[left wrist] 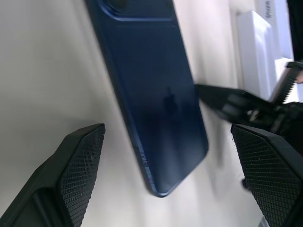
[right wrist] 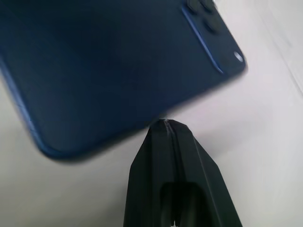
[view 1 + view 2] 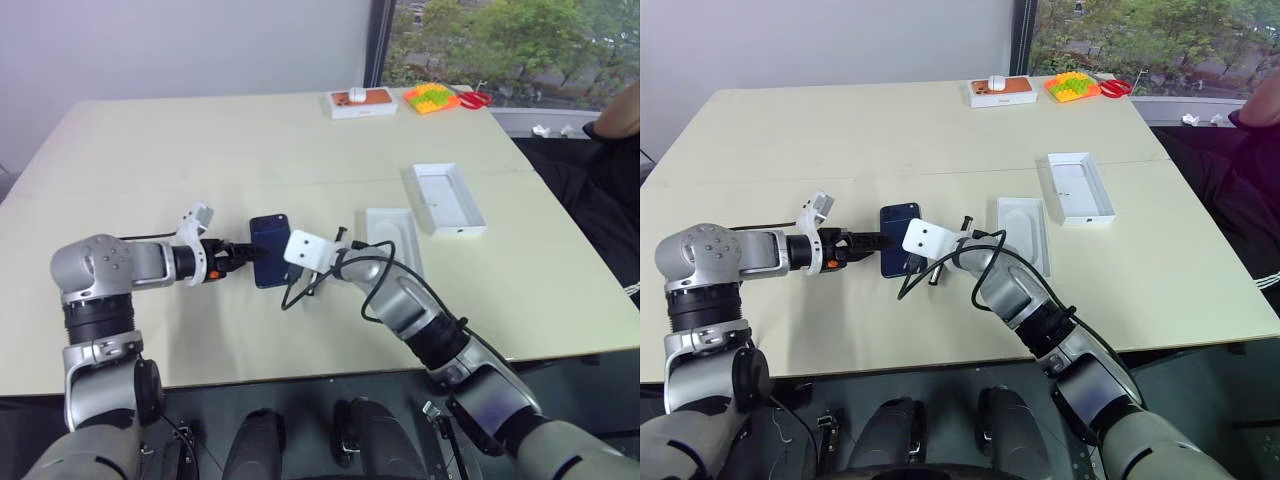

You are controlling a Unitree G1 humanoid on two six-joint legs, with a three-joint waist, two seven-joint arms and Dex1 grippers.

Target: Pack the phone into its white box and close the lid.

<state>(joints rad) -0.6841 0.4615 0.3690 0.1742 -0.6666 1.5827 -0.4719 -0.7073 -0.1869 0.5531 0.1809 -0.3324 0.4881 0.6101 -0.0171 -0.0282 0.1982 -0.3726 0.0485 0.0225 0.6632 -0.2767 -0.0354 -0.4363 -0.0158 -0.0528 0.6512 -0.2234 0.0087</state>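
Note:
The dark blue phone [image 3: 268, 243] lies flat on the table, camera lenses at its far end. My left gripper [image 3: 250, 254] is open, and its fingers [image 1: 80, 161] stand at the phone's left long edge without pinching it. My right gripper [image 2: 165, 124] is shut, its tip against the phone's right long edge, holding nothing. The white box [image 3: 397, 240] lies just right of the phone and shows a rounded recess inside. Farther right, the lid [image 3: 446, 198] lies open side up, its inside white.
At the table's far edge stand a white box with an orange top [image 3: 362, 102], a yellow-orange-green block toy [image 3: 432, 97] and red scissors [image 3: 477, 98]. A person's dark sleeve [image 3: 622, 120] shows at the right edge. Black cables [image 3: 300, 290] loop beside my right wrist.

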